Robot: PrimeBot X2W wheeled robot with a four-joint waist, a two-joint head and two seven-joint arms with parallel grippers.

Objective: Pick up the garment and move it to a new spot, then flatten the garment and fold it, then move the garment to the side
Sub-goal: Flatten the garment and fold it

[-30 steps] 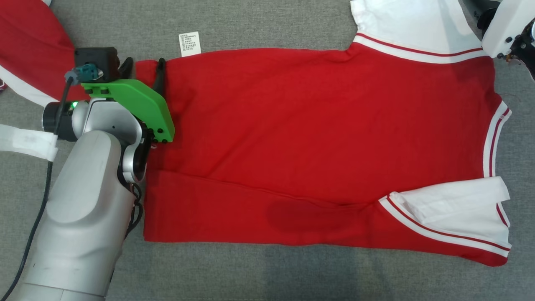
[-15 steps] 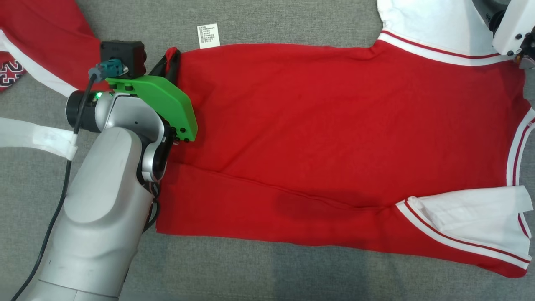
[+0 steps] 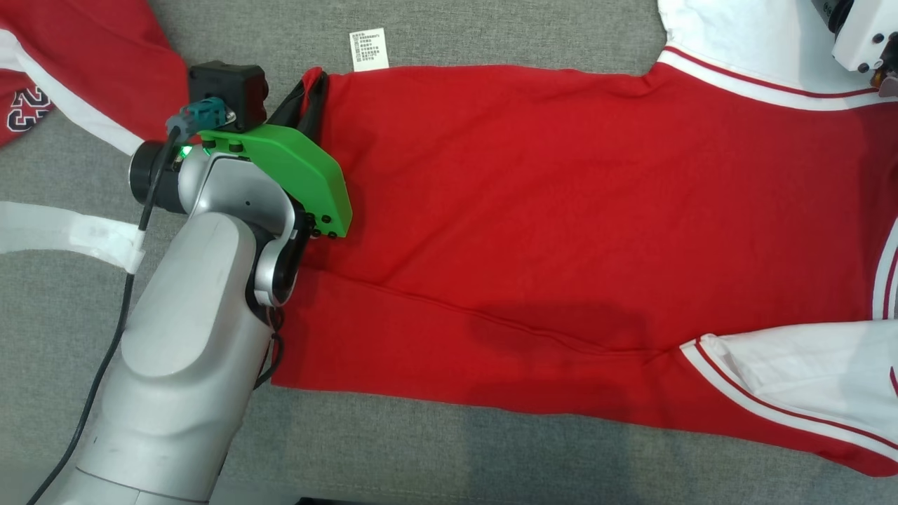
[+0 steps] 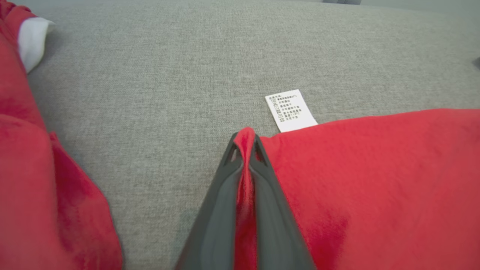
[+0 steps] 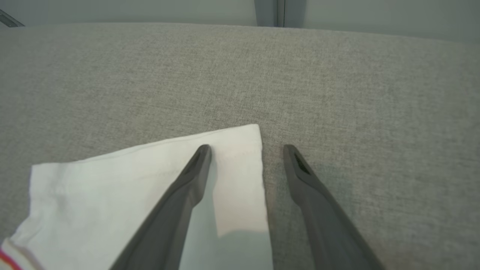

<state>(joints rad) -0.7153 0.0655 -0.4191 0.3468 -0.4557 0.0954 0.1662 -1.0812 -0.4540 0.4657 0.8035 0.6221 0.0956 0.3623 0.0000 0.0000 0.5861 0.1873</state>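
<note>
A red garment (image 3: 561, 210) with white sleeves lies spread across the grey cloth surface; its lower part is folded up in a long crease. My left gripper (image 3: 312, 88) is shut on the garment's top left hem corner (image 4: 244, 140), next to a white care label (image 3: 369, 50) (image 4: 290, 110). One white sleeve (image 3: 744, 52) reaches up at the top right. My right gripper (image 5: 245, 150) hovers open over that white sleeve's (image 5: 142, 187) outer corner, one finger above the cloth, the other above bare surface. The second sleeve (image 3: 807, 379) lies folded at the lower right.
Another red and white garment (image 3: 70, 77) with a printed number lies at the upper left, also seen as a red heap (image 4: 33, 187) beside my left gripper. A white strap (image 3: 63, 235) crosses the left edge. Grey fabric (image 3: 491, 456) runs bare below the garment.
The whole head view has shifted to the right and turned a little, so the camera moved. My left gripper's fingers have closed on the hem corner, pinching it into a raised ridge.
</note>
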